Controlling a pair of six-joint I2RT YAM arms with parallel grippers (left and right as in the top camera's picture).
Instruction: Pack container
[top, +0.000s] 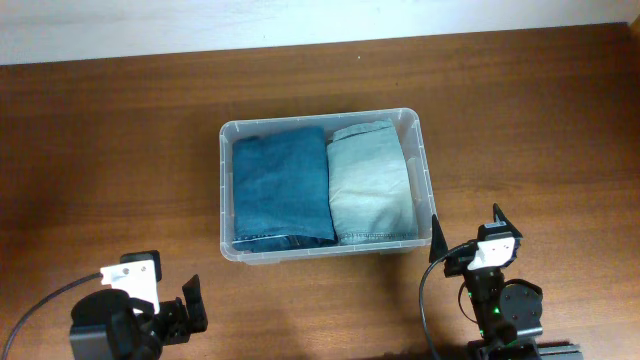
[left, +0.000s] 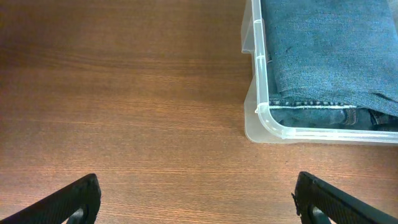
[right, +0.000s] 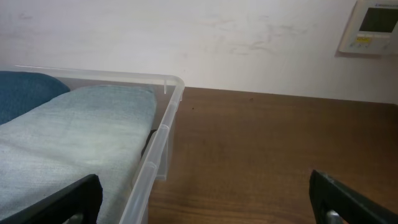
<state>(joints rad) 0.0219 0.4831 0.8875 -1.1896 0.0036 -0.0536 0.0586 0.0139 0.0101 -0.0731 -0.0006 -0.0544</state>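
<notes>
ok so my left fingers (left: 69, 202) are spread wide apart, released, nothing between them but bare wooden counter (left: 124, 112). My right fingers (right: 62, 200) are the same deal, wide open and gripping nothing. Both are raised well above the counter, near its front edge, well apart from each other, and neither is touching anything as far as I can see

Moving out from there: the container (top: 222, 190) sits on the counter ahead of me, roughly between the two arms but nearer my right one. From the left wrist cam its rounded near corner (left: 264, 115) is up ahead and off to the right, apart from my fingers. From the right wrist cam the clear side wall and rim (right: 166, 127) run along the left, fairly close

Inside it there are two folded denim pieces lying side by side and touching, filling pretty much the whole floor of the bin. The dark blue jeans (top: 282, 185) are in the left half and the pale blue jeans (top: 368, 185) are in the right half. Both lie flat; in the right wrist view the pale ones look about level with the rim

Past the container it's just more counter, then a white wall (right: 186, 31) with a small white control panel (right: 370, 26) mounted on it, off to the right
</notes>
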